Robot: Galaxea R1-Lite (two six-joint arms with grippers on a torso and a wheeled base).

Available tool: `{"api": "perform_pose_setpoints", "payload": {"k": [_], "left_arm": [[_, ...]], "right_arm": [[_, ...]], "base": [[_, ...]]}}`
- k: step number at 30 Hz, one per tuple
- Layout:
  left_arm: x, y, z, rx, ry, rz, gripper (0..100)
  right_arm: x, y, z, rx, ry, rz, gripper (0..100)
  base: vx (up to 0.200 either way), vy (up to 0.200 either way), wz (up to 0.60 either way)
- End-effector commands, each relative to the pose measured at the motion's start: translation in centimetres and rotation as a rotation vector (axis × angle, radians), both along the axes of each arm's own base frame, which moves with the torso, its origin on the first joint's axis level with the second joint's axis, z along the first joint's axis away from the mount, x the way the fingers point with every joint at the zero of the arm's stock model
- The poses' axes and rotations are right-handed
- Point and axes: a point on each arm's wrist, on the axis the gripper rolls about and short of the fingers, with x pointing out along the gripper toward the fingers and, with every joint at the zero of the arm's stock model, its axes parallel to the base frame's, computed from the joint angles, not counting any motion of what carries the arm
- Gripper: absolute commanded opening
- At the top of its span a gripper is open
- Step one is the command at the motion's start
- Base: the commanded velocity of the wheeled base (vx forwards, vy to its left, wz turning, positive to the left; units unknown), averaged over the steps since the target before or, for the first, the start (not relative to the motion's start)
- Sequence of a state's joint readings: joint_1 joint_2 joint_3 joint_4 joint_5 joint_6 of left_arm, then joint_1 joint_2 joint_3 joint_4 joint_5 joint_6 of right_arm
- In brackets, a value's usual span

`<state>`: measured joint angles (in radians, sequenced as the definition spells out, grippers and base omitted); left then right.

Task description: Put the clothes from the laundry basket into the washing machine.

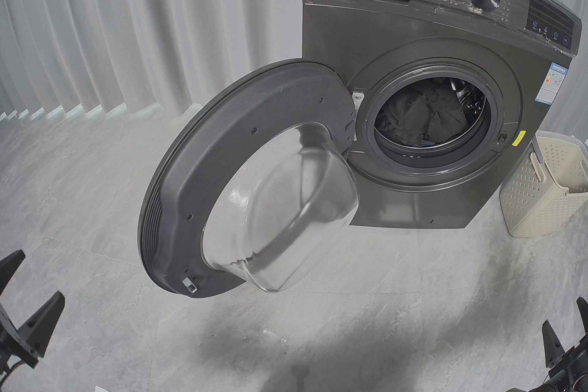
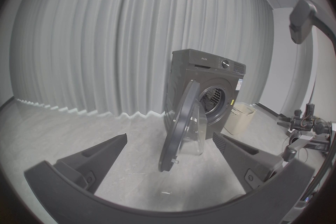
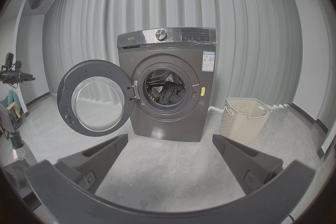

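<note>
The grey washing machine (image 1: 429, 38) stands ahead with its round door (image 1: 245, 185) swung wide to the left. Dark clothes (image 1: 425, 113) lie inside the drum, also seen as dark clothes (image 3: 170, 92) in the right wrist view. A cream laundry basket (image 1: 548, 185) sits on the floor to the right of the machine; the laundry basket (image 3: 245, 118) shows no clothes over its rim. My left gripper (image 2: 169, 140) is open and holds nothing, low at the left, well back from the machine. My right gripper (image 3: 169, 139) is open and holds nothing, low at the right.
Pale curtains (image 1: 141, 7) hang behind the machine. The open door (image 2: 178, 126) juts out over the grey tiled floor (image 1: 380, 313) between me and the drum. Other equipment on stands (image 2: 308, 123) is off to one side.
</note>
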<state>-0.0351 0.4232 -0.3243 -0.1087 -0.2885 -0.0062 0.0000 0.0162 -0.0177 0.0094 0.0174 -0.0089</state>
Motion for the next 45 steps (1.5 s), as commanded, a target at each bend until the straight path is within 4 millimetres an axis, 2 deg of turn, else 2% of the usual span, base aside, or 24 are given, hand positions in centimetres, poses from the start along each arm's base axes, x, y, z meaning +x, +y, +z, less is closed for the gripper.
{"api": "perform_pose_setpoints", "payload": {"k": [1,13,18,25,32,37,42,45], "left_arm": [[6.5,-0.6,2.2,-0.015,0.164,-0.12,100],[12.5,-1.5,2.4,-0.014,0.227,-0.191,100],[15.6,-3.2,2.3,-0.003,0.248,-0.263,100],[18.0,-5.6,2.2,0.011,0.263,-0.358,100],[17.3,-7.8,2.2,0.022,0.255,-0.437,100],[15.9,-9.0,2.6,0.015,0.236,-0.528,100],[13.7,-9.5,2.9,-0.032,0.236,-0.611,100],[13.4,-9.3,2.6,-0.034,0.248,-0.604,100]], "right_arm": [[0.0,0.0,-0.4,-0.002,-0.002,0.001,100],[0.0,0.0,-0.4,-0.003,-0.002,0.004,100],[0.0,0.0,-0.4,-0.003,-0.002,0.006,100],[0.0,0.0,-0.4,-0.003,-0.002,0.006,100],[0.0,0.0,-0.4,-0.003,-0.002,0.006,100],[0.0,0.0,-0.4,-0.003,-0.002,0.006,100],[0.0,0.0,-0.4,-0.003,-0.002,0.006,100],[0.0,0.0,-0.4,-0.003,-0.002,0.006,100]], "base": [[0.0,0.0,0.0],[0.0,0.0,0.0],[0.0,0.0,0.0],[0.0,0.0,0.0],[0.0,0.0,0.0],[0.0,0.0,0.0],[0.0,0.0,0.0],[0.0,0.0,0.0]]}}
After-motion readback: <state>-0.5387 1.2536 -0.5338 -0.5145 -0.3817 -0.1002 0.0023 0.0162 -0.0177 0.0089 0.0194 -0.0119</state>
